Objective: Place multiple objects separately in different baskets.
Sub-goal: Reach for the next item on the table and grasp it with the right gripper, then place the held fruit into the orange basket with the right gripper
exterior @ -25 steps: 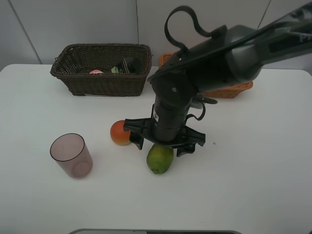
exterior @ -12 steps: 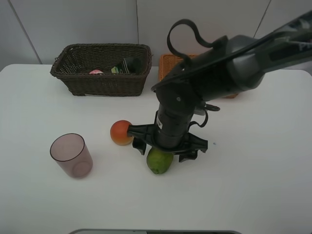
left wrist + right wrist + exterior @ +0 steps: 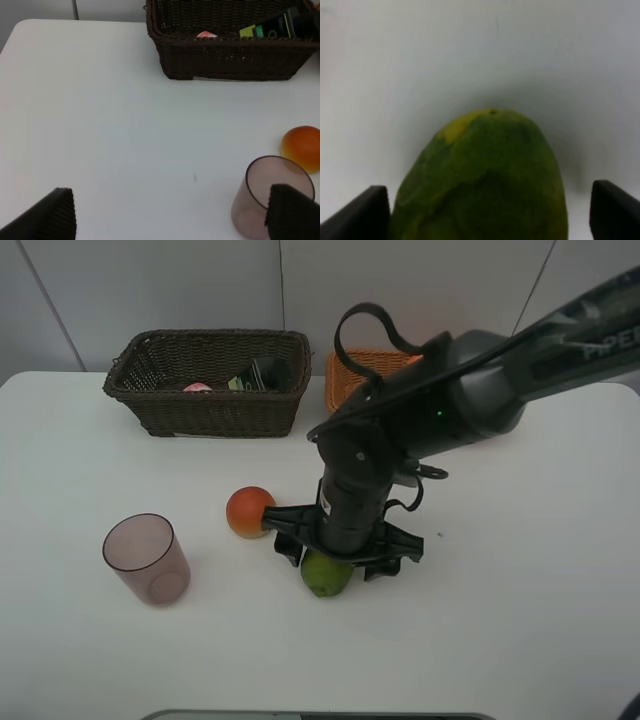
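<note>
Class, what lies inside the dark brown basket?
A dark green bottle and a pink item show above the basket wall; it hides their lower parts and the floor.

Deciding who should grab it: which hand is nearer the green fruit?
Right. The right hand straddles the green fruit from above; the left hand hangs apart, over by the cup.

Orange basket (image 3: 368, 367) mostly hidden behind right arm (image 3: 460, 400).

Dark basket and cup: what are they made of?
Dark basket: looks like woven wicker or rattan, matte dark brown; the interlaced strands show. Cup: likely plastic, possibly glass; smooth, translucent purple-pink, with the table visible through it.
</note>
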### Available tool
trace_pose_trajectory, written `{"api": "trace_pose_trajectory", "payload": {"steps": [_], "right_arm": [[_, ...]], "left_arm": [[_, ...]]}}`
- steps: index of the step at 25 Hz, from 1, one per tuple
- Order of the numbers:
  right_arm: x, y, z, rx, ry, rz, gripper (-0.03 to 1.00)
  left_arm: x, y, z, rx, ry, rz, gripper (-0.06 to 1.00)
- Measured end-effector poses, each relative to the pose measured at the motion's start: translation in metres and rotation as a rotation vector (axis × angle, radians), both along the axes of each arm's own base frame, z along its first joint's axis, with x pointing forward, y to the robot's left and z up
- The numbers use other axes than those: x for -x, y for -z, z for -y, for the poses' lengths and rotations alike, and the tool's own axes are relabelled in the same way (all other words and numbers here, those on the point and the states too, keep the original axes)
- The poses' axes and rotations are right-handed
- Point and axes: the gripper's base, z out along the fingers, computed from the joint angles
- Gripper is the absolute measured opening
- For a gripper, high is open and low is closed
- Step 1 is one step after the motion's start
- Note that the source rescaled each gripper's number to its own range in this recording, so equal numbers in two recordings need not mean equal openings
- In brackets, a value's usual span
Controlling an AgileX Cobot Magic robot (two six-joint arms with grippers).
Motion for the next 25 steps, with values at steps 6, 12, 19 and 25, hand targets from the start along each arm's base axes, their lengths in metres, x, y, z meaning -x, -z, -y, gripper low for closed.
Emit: {"api": "trace_pose_trajectory", "payload": {"steps": [6, 12, 19, 25], "right_arm": [[0.0002, 0.0000, -0.0001, -0.002, 0.004, -0.003, 0.46], [0.0003, 0.0000, -0.0001, -0.001, 0.005, -0.003, 0.46], [0.0003, 0.0000, -0.0001, -0.002, 0.006, -0.003, 0.46], [0.0005, -0.0032, 0.0003, -0.003, 0.000, 0.000, 0.46]], "left_arm": [[0.0000, 0.0000, 0.0000, 0.000, 0.000, 0.000, 0.98], [0.0000, 0.0000, 0.0000, 0.000, 0.000, 0.000, 0.98], [0.0000, 0.0000, 0.0000, 0.000, 0.000, 0.000, 0.98], [0.0000, 0.0000, 0.0000, 0.000, 0.000, 0.000, 0.98]]}}
